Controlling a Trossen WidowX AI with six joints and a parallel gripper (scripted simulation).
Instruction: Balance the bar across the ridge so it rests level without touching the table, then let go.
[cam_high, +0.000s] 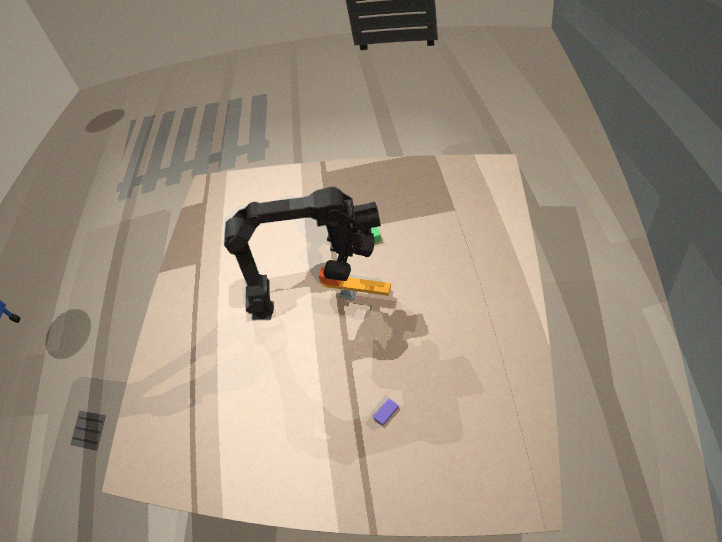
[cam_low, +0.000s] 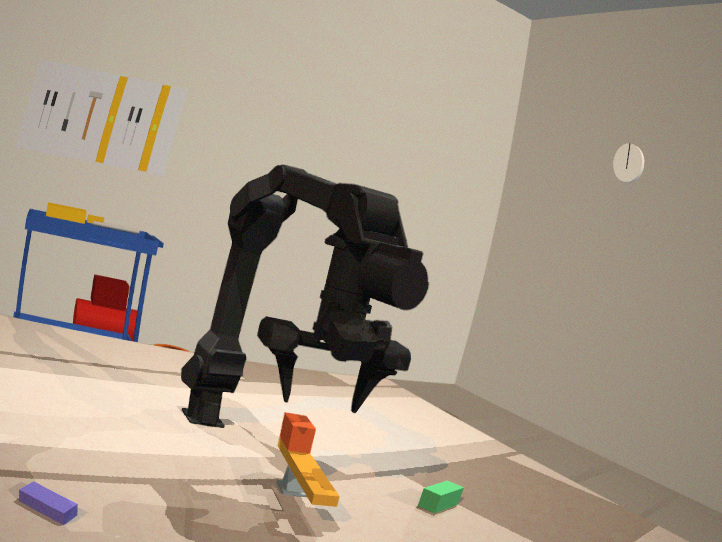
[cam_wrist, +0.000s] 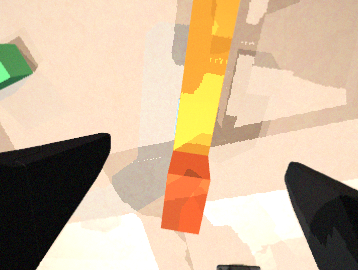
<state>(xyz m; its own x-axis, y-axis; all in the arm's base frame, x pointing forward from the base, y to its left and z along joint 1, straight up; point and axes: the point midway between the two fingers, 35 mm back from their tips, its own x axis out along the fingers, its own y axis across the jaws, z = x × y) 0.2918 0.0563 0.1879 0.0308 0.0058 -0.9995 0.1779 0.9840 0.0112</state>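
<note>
The orange-yellow bar (cam_high: 367, 285) (cam_low: 312, 475) (cam_wrist: 202, 100) lies across the grey-blue ridge (cam_high: 347, 294) (cam_low: 289, 484), which props it up from below. A red-orange block (cam_low: 298, 433) (cam_wrist: 184, 202) sits on the bar's end nearer the arm's base. The bar's far end stands clear above the table, with its shadow beneath. Whether the bar is exactly level I cannot tell. My gripper (cam_low: 319, 407) (cam_wrist: 197, 155) is wide open and empty. It hangs above the block end of the bar, touching neither. Most of the ridge is hidden under the bar.
A green block (cam_high: 376, 235) (cam_low: 440, 497) (cam_wrist: 15, 66) lies on the table on one side of the bar. A purple block (cam_high: 386, 411) (cam_low: 47, 502) lies farther away on the other side.
</note>
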